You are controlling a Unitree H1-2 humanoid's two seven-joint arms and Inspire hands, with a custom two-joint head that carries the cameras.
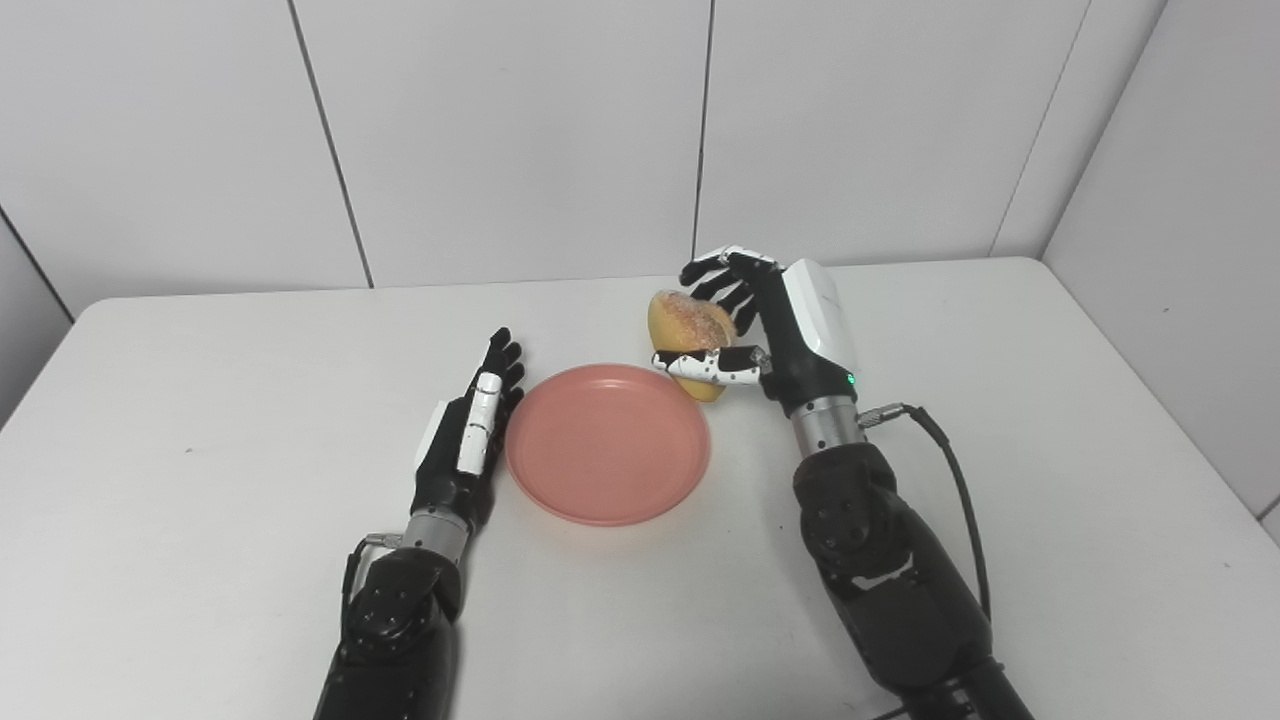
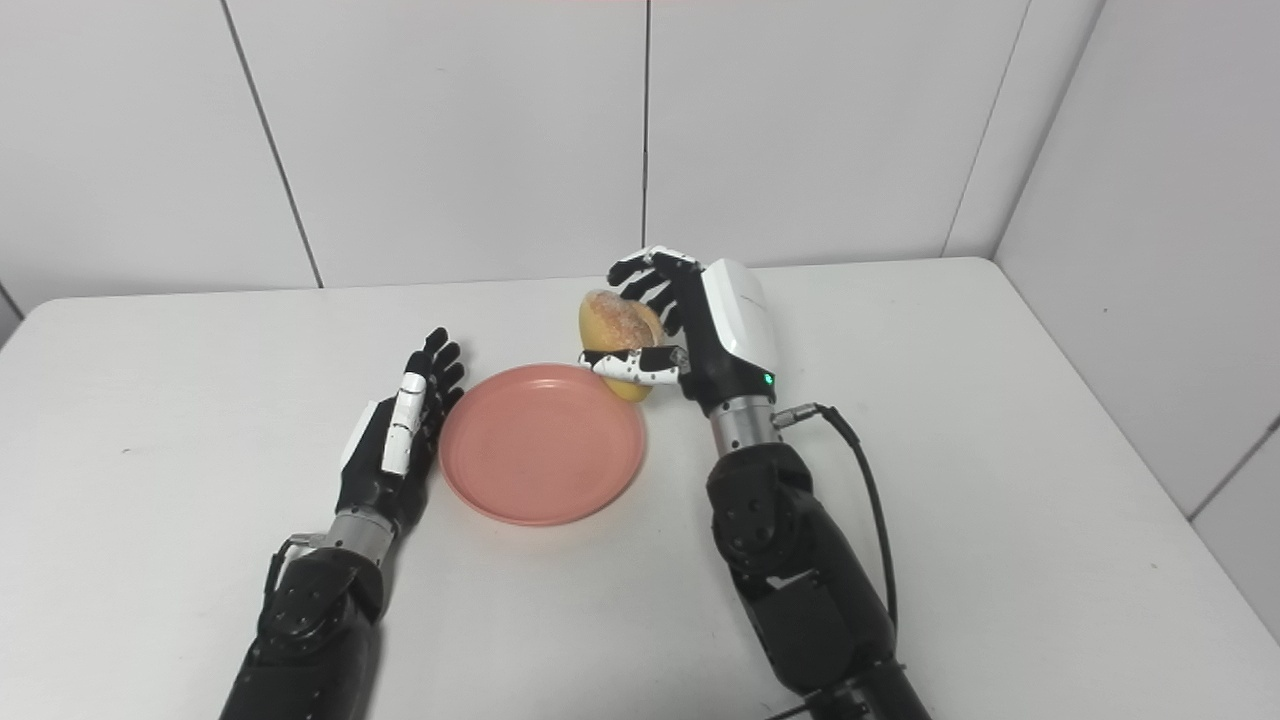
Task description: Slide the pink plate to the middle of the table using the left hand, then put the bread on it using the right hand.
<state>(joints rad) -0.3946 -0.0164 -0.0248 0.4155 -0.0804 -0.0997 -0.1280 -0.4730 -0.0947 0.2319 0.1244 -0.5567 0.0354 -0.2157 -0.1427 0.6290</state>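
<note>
The pink plate [image 1: 607, 443] lies flat near the middle of the white table [image 1: 200, 400]. My left hand [image 1: 470, 430] rests against the plate's left rim, open, fingers straight and pointing away from me. A golden bread roll [image 1: 688, 330] hangs just past the plate's far right rim, lifted off the table. My right hand [image 1: 765, 320] is shut on it, thumb across the front and fingers curled behind. In the right eye view the bread [image 2: 620, 325] overlaps the plate's [image 2: 540, 445] far edge.
White wall panels stand close behind the table's far edge [image 1: 640, 280]. A black cable [image 1: 950, 470] loops from the right wrist. Bare tabletop spreads to the left and right of both arms.
</note>
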